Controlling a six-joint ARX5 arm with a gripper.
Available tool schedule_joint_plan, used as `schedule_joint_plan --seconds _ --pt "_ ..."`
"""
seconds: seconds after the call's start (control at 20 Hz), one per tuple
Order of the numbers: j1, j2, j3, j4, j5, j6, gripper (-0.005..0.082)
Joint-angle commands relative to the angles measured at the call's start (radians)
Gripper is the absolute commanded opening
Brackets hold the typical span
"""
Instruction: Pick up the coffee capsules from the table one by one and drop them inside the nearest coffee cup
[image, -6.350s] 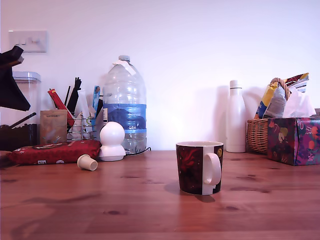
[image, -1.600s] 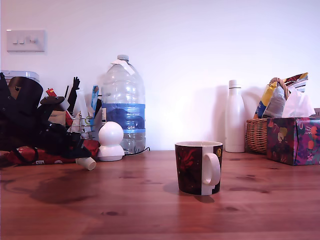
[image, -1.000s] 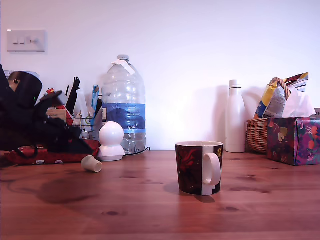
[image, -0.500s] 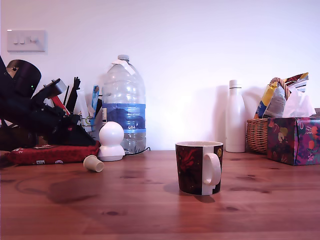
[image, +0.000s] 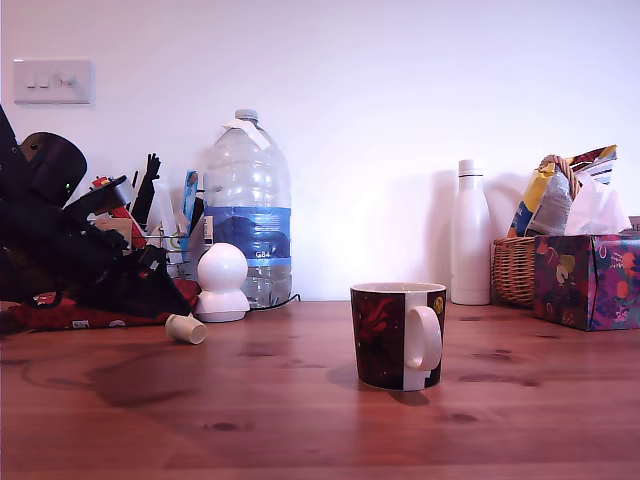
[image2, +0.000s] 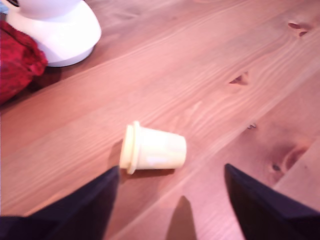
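End effector (image2: 170, 187) is wide open, nothing held; both dark fingers (image2: 82, 210) show in the wrist view with a broad gap between them and bare wooden surface (image2: 240, 55) in that gap. The cream-beige coffee capsule (image2: 152, 148) lies on its side on the surface just ahead of the fingertips, rim toward one finger, narrow end toward the other, not touching either as far as the wrist view shows. Capsule sits roughly centred across the gap but beyond the tips, not between the fingers. In the exterior view the black arm (image: 70, 250) is low at the exterior view's left, end effector (image: 158, 290) angled down toward the surface, and the capsule (image: 186, 328) lies just past its tip toward the exterior view's right. A white ball-shaped figure (image: 223, 283) stands just beyond the capsule, near the end effector; its base (image2: 52, 27) shows in the wrist view next to a red packet (image2: 15, 60). The coffee cup (image: 399, 335) stands upright well apart from the end effector, toward the exterior view's right, white handle facing the camera. Only one capsule is visible; cup interior can't be seen from this angle. A big water bottle (image: 247, 210) stands behind the figure, against the wall.
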Motion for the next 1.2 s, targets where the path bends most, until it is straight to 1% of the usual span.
schedule_joint_plan --seconds 0.0,0.2,0.25,0.45,0.65,1.15 --pt "-0.003 -0.017 -0.019 0.009 0.001 0.003 0.0728" --pt "-0.01 -0.008 -0.019 0.031 0.002 0.105 0.0728" --pt "-0.012 -0.003 -0.019 0.047 0.002 0.123 0.0728" --pt "-0.023 0.012 -0.019 0.129 0.005 0.13 0.0728" --pt "-0.026 0.056 -0.019 0.155 0.014 0.13 0.0728" --pt "-0.03 0.153 -0.019 0.264 -0.007 0.126 0.0728"
